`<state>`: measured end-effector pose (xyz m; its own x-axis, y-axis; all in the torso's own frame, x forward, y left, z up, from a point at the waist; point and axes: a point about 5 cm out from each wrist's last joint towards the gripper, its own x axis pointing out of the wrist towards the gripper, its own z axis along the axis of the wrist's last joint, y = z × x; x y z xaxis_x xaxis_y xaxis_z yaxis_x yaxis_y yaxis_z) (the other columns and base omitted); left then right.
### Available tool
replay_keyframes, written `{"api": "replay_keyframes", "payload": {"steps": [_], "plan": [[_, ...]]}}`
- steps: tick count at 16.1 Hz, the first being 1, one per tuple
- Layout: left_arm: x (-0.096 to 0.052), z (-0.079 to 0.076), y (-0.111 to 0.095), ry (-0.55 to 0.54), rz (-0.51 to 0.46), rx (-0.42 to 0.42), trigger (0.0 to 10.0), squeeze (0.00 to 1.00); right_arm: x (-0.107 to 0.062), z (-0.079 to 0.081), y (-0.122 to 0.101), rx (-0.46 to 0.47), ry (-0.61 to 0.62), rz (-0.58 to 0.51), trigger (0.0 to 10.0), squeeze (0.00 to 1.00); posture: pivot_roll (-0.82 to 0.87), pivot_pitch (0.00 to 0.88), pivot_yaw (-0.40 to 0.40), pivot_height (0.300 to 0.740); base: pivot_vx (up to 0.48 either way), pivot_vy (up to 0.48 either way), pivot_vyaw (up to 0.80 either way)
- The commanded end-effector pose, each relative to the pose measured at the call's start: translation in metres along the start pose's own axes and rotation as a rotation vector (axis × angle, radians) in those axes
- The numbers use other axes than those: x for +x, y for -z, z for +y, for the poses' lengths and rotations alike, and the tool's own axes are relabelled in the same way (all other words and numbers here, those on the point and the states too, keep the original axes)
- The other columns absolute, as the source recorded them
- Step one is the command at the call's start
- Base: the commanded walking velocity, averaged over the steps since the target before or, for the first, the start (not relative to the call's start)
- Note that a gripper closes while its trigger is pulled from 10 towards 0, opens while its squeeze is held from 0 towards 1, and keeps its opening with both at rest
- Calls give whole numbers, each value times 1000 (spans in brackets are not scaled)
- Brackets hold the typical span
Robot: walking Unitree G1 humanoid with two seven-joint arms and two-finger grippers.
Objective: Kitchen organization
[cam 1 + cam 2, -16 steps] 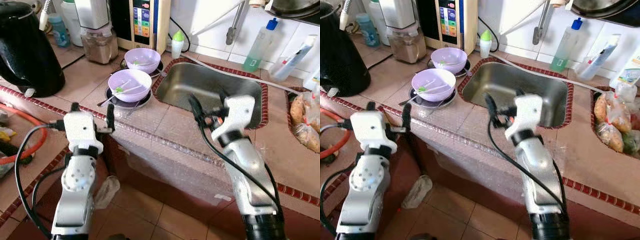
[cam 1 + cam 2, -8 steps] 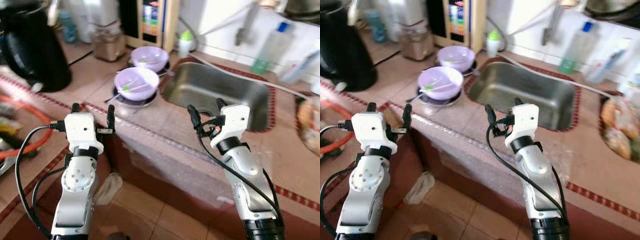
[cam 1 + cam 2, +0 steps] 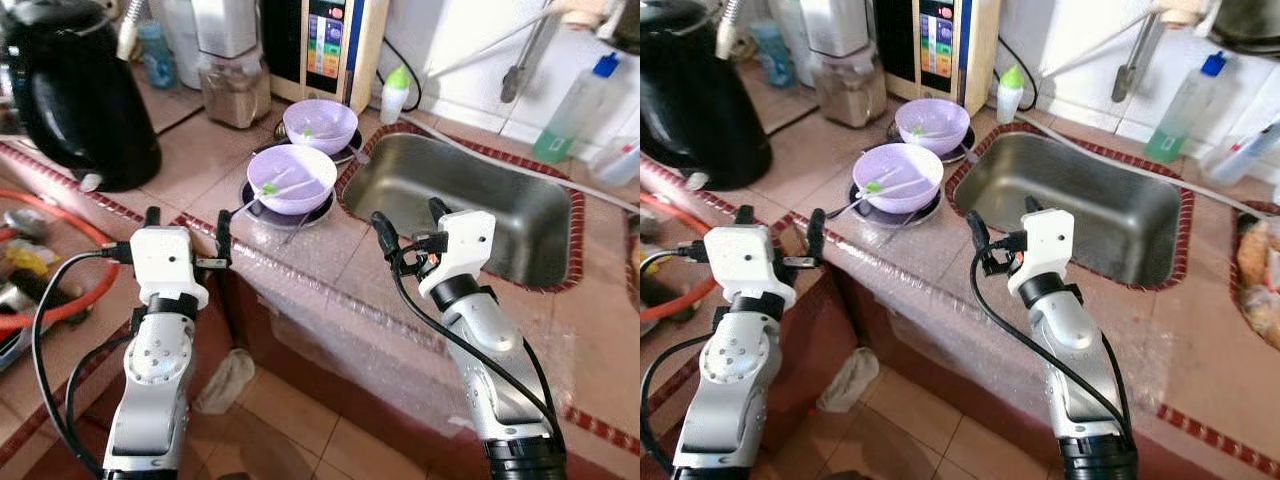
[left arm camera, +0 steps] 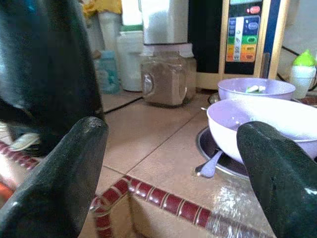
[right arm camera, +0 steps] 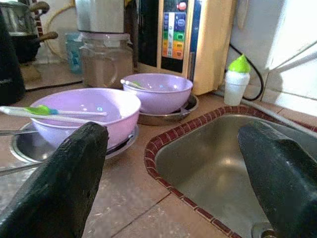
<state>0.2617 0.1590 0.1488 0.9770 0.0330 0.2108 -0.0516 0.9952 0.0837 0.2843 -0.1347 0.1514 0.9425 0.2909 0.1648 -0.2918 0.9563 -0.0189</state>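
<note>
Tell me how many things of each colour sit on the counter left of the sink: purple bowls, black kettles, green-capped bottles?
Purple bowls: 2 (near one, far one)
Black kettle: 1
White bottle with green cap: 1
Total: 4

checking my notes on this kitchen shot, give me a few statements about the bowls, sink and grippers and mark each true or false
1. Two purple bowls sit on the tiled counter to the left of the sink. True.
2. The nearer bowl is empty. False: utensils, one with a green part, lie across it.
3. The right gripper is shut on a bowl. False: its fingers are open and hold nothing, near the sink's front edge.
4. The left gripper is open, at the counter's edge. True.
5. The sink is full of dishes. False: its steel basin looks bare.
</note>
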Motion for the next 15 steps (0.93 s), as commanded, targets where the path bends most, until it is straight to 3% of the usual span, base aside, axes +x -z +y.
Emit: {"api": "replay_keyframes", "payload": {"steps": [1,11,15], "plan": [[0,-3,-2,15,-5,4,10000,0,0,-4,1,0,12,6,10000,0,41,26,-28,740,259,0,0],[-1,-6,-2,45,-11,7,10000,0,1,-6,1,-5,13,6,10000,0,45,23,-30,740,0,0,0],[-2,-6,-3,51,-13,2,10000,0,0,-5,1,0,20,5,10000,0,44,27,-25,740,0,0,-445]]}}
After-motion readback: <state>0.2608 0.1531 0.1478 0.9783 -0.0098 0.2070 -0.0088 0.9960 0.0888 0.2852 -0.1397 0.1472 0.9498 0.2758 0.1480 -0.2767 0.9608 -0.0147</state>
